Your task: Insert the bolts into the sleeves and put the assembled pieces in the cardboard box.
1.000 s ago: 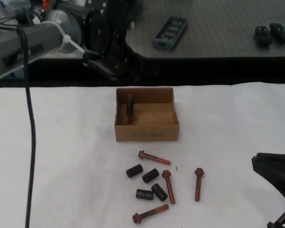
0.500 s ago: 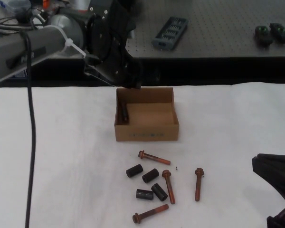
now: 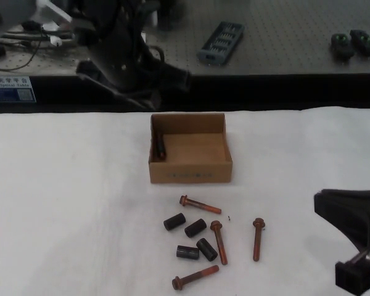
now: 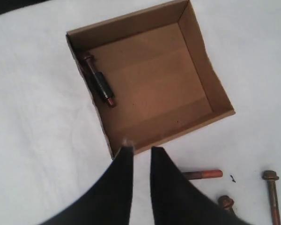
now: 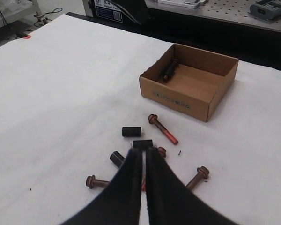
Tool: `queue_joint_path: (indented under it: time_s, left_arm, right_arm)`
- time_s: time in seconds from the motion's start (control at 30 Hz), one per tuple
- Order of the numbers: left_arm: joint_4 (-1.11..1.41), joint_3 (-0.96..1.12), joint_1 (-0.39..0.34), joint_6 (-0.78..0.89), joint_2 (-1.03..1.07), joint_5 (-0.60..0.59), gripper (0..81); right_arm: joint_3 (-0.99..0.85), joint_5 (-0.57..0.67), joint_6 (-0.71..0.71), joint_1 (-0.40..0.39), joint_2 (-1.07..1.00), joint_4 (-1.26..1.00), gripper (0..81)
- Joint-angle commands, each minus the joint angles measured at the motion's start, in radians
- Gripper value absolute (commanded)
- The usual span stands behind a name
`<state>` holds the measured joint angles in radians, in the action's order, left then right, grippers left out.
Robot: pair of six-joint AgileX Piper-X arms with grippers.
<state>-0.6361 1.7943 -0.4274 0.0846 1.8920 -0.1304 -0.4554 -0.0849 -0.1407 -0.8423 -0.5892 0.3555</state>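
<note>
- Bolts [image 3: 219, 242]: four rust-coloured ones lie loose on the white sheet [image 3: 80, 216] that covers the bench. They are scattered just ahead of the right fingers [image 5: 131, 187], on the near side of the cardboard box.
- Four short black sleeves [image 3: 195, 227] lie among those bolts. Each sleeve is empty and none is touching the fingers.
- The cardboard box [image 3: 191, 169] stands open-topped beyond the loose parts. It is well ahead of the right fingers, and directly under and ahead of the left fingers [image 4: 124, 178].
- One assembled piece [image 4: 98, 82], a bolt through a sleeve, lies flat inside the box against a side wall. It is well clear of the left fingertips.
- The left fingers hang above the box's near wall. A narrow gap shows between them and they hold nothing.
- The right fingers are pressed almost together, with only a sliver between them, and they are empty. Their tips are off to the right of the cluster.
- In the high view, one arm [image 3: 123, 55] is raised behind the box. The other arm [image 3: 354, 246] sits low at the bench's near edge, off to the side of the bolts.
</note>
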Motion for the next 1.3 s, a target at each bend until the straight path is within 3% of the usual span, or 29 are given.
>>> queue_joint_path:
  time_s: [0.0, 0.23, 0.6, 0.67, 0.83, 0.9, 1.07, 1.27]
  left_arm:
    - [-0.020, -0.001, 0.004, -0.017, -0.067, 0.015, 10.3]
    - [-0.008, -0.187, 0.004, -0.017, -0.248, 0.062, 10.3]
    - [0.154, -0.690, 0.004, 0.049, -0.615, 0.102, 10.3]
    - [0.154, -0.762, 0.004, 0.050, -0.677, 0.102, 10.3]
    - [0.167, -0.907, 0.004, 0.081, -0.805, 0.102, 10.3]
    - [0.167, -0.950, 0.004, 0.081, -0.851, 0.104, 10.3]
    - [0.167, -1.036, 0.004, 0.081, -0.940, 0.130, 10.3]
    - [0.167, -1.092, 0.004, 0.081, -1.024, 0.130, 10.3]
  right_arm:
    - [-0.055, 0.040, -0.005, 0.005, -0.049, -0.018, 3.6]
    - [-0.130, 0.125, -0.005, 0.018, -0.169, -0.018, 3.6]
    - [-0.273, 0.366, 0.069, 0.169, -0.432, -0.018, 3.4]
    - [-0.315, 0.381, 0.109, 0.180, -0.491, -0.018, 0.2]
    - [-0.441, 0.391, 0.141, 0.180, -0.644, 0.015, 22.5]
    - [-0.507, 0.391, 0.180, 0.180, -0.717, 0.065, 27.6]
    - [-0.666, 0.389, 0.323, 0.180, -0.893, 0.210, 24.4]
    - [-0.809, 0.341, 0.389, 0.177, -1.050, 0.318, 23.0]
